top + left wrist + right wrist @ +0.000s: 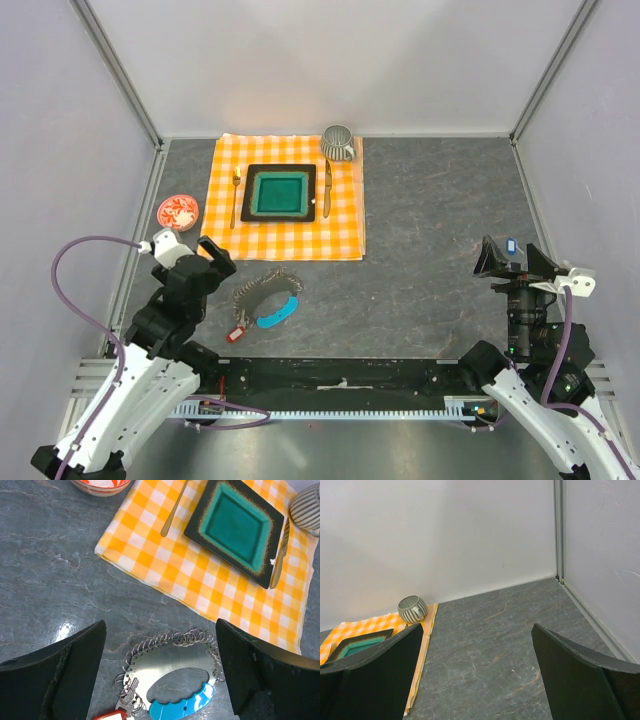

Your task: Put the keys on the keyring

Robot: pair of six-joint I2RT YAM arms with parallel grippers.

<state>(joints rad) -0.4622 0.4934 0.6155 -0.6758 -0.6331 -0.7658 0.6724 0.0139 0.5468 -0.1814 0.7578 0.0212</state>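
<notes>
The keyring [262, 290] is a floppy loop of small silvery rings lying on the grey table in front of the checked cloth. In the left wrist view the keyring [150, 647] edges a shiny metal plate. A silvery key [131, 692] with a red tag [236, 335] lies at its near left, and the red tag [107, 715] is cut by the frame edge. The plate's curved blue handle [277, 314] lies at its near side, also in the left wrist view [182, 705]. My left gripper [205, 264] is open and empty, just left of and above the keyring [160, 626]. My right gripper [515, 258] is open and empty, far right [477, 627].
An orange-and-white checked cloth [340, 225] lies behind the keyring, bearing a green square plate [281, 193], a gold fork [235, 197], a gold knife [327, 190] and a striped cup [338, 143]. A red-and-white bowl [178, 211] sits left of the cloth. White walls enclose the table.
</notes>
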